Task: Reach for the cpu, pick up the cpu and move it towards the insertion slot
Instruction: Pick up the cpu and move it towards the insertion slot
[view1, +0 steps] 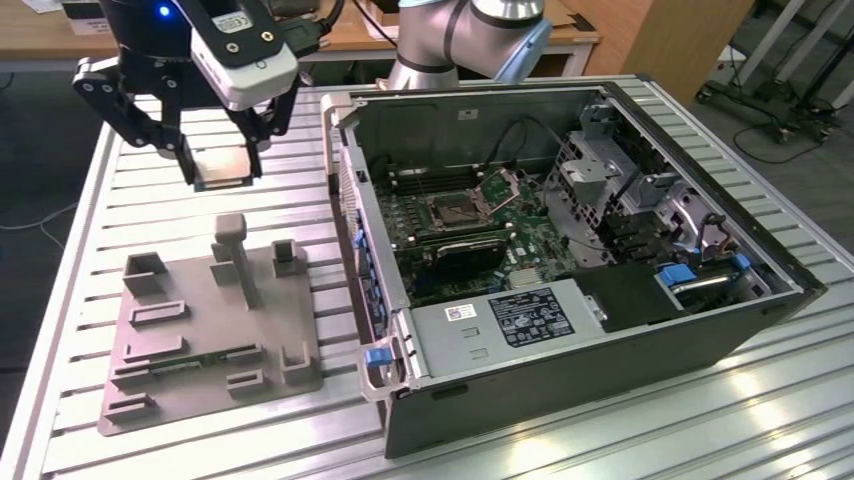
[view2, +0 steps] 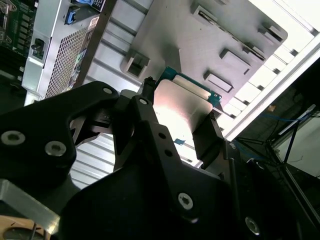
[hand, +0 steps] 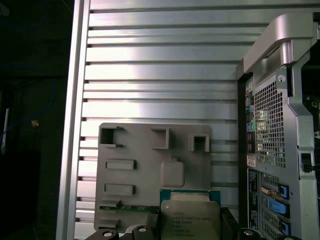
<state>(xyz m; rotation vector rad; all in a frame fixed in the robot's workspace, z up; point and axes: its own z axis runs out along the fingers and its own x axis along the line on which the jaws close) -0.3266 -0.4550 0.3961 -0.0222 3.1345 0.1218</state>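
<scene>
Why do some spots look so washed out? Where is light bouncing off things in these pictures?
Exterior view: light glares off the slatted metal table beside the computer case. Second wrist view: the cpu shines nearly white on its metal top. First wrist view: the table slats gleam in bright bands, while past the table edge it is dark.
</scene>
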